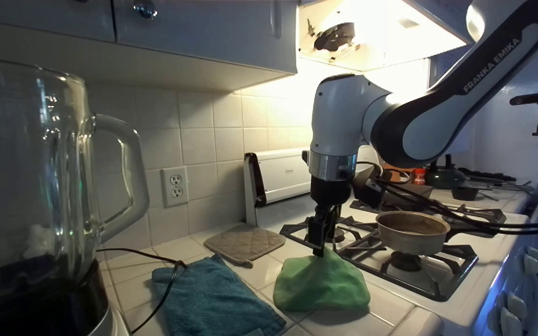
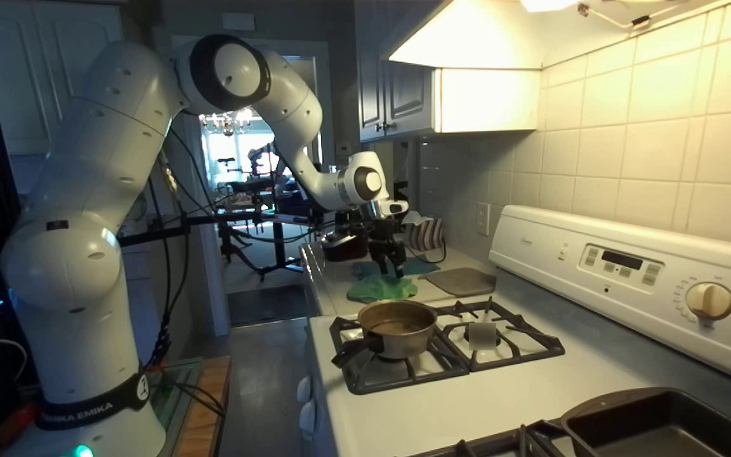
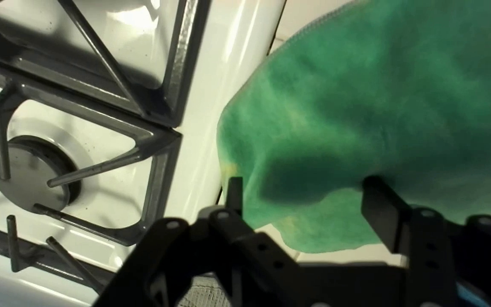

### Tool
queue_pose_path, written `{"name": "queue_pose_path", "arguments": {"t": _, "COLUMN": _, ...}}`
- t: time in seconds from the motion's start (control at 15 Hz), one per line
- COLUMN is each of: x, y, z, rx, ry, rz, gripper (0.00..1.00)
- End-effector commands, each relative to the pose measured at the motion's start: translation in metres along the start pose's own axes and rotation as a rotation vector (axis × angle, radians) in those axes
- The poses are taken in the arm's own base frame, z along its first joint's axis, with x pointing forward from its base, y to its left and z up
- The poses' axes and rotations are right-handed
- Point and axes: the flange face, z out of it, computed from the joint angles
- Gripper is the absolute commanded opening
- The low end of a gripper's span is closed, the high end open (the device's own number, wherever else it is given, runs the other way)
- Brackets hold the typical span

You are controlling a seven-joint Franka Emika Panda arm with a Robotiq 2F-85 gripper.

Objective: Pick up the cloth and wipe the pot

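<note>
The green cloth (image 1: 320,287) lies bunched up on the tiled counter, peaked near its middle. It also shows in an exterior view (image 2: 381,289) and fills much of the wrist view (image 3: 356,106). My gripper (image 3: 304,182) points down over the cloth, its two fingers wide apart with cloth beneath and between them. In an exterior view the fingertips (image 1: 318,252) are at the cloth's peak; whether they touch it I cannot tell. The metal pot (image 1: 411,238) stands upright on the burner grate beside the counter, also seen in an exterior view (image 2: 405,336). Its dark handle points away from the wall.
A blue towel (image 1: 217,298) and a grey pot holder (image 1: 244,242) lie near the cloth. A glass blender (image 1: 31,186) stands on the counter, its cord crossing the towel. Iron burner grates (image 3: 156,140) edge the stove. A dark baking pan (image 2: 670,419) sits farther along.
</note>
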Motion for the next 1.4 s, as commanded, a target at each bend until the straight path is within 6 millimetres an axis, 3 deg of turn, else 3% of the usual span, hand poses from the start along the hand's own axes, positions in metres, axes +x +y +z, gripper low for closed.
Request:
{"name": "queue_pose_path", "arguments": {"t": 0.0, "x": 0.007, "y": -0.006, "z": 0.004, "rx": 0.003, "ry": -0.016, "rz": 0.053, "gripper": 0.43}}
{"name": "queue_pose_path", "arguments": {"t": 0.33, "x": 0.010, "y": -0.007, "z": 0.003, "rx": 0.009, "ry": -0.013, "rz": 0.076, "gripper": 0.08}}
{"name": "queue_pose_path", "arguments": {"t": 0.4, "x": 0.010, "y": -0.008, "z": 0.003, "rx": 0.013, "ry": -0.014, "rz": 0.076, "gripper": 0.38}}
{"name": "queue_pose_path", "arguments": {"t": 0.47, "x": 0.010, "y": -0.008, "z": 0.002, "rx": 0.017, "ry": -0.014, "rz": 0.075, "gripper": 0.46}}
{"name": "queue_pose_path", "arguments": {"t": 0.53, "x": 0.011, "y": -0.007, "z": 0.000, "rx": 0.016, "ry": -0.009, "rz": 0.080, "gripper": 0.47}}
{"name": "queue_pose_path", "arguments": {"t": 0.67, "x": 0.015, "y": 0.000, "z": -0.003, "rx": 0.018, "ry": 0.005, "rz": 0.118, "gripper": 0.58}}
{"name": "queue_pose_path", "arguments": {"t": 1.0, "x": 0.027, "y": 0.013, "z": -0.001, "rx": 0.056, "ry": -0.001, "rz": 0.243, "gripper": 0.94}}
{"name": "queue_pose_path", "arguments": {"t": 1.27, "x": 0.029, "y": 0.015, "z": 0.015, "rx": 0.067, "ry": -0.038, "rz": 0.292, "gripper": 1.00}}
{"name": "queue_pose_path", "arguments": {"t": 1.33, "x": 0.027, "y": 0.013, "z": 0.021, "rx": 0.067, "ry": -0.050, "rz": 0.295, "gripper": 0.82}}
